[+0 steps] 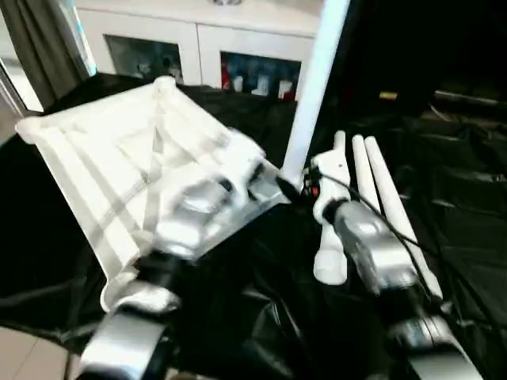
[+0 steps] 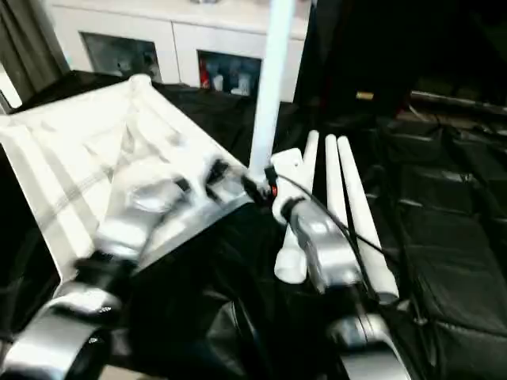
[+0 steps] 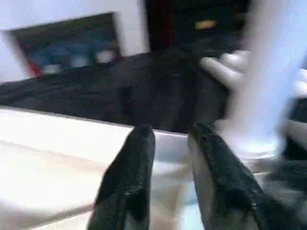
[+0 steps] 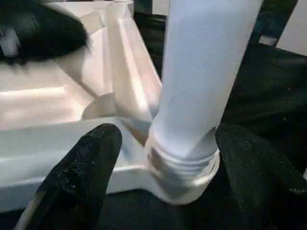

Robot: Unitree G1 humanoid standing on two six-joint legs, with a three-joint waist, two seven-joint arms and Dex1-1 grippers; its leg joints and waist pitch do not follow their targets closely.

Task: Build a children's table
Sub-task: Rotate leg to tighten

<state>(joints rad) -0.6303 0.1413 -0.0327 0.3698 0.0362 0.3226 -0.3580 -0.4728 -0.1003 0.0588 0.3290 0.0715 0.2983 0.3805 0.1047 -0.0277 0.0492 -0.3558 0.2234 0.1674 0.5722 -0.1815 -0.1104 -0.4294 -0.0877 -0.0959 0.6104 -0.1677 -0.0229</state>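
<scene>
Tabletop is lying ribs-up on the black sheeting, one leg standing in its corner socket. Right gripper is gaping around that leg; left gripper is hovering narrowly parted. Light, stiff, slippery plastic: grip rims.

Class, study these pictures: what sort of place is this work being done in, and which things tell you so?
Probably an indoor room used as a workshop: a white cabinet with glass doors along the wall, a curtain beside it, and a worktable draped in black sheeting.
</scene>
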